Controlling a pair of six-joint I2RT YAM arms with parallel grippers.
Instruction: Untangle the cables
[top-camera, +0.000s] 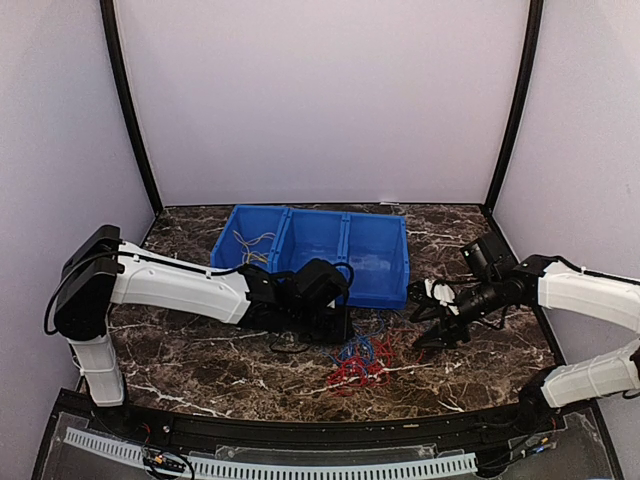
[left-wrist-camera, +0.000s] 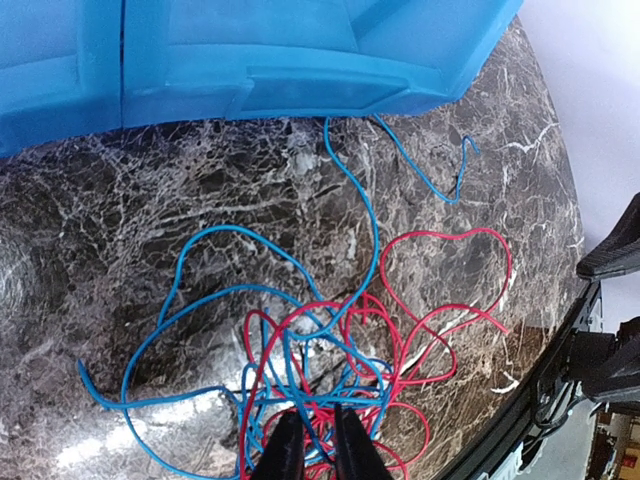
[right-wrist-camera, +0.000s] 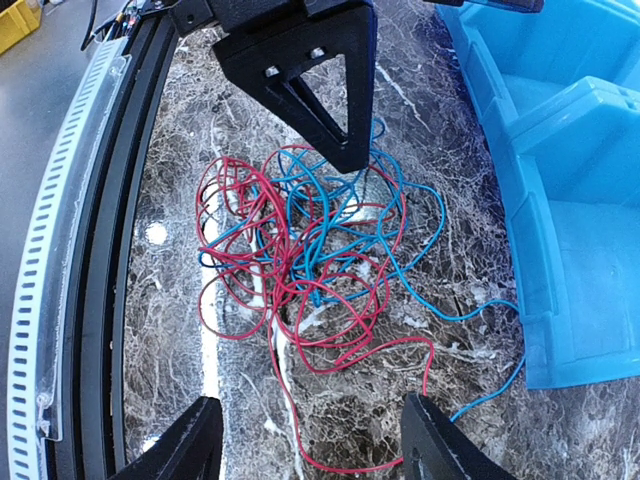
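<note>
Only overhead shows yellow cables inside the bin.

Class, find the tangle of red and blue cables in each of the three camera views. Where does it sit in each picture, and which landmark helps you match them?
Top external: cable tangle, lower centre, on the table between the arms.
Left wrist: bottom centre.
Right wrist: centre, slightly left.
Shared landmark: blue bin, above the tangle; along the top; at the right edge.
</note>
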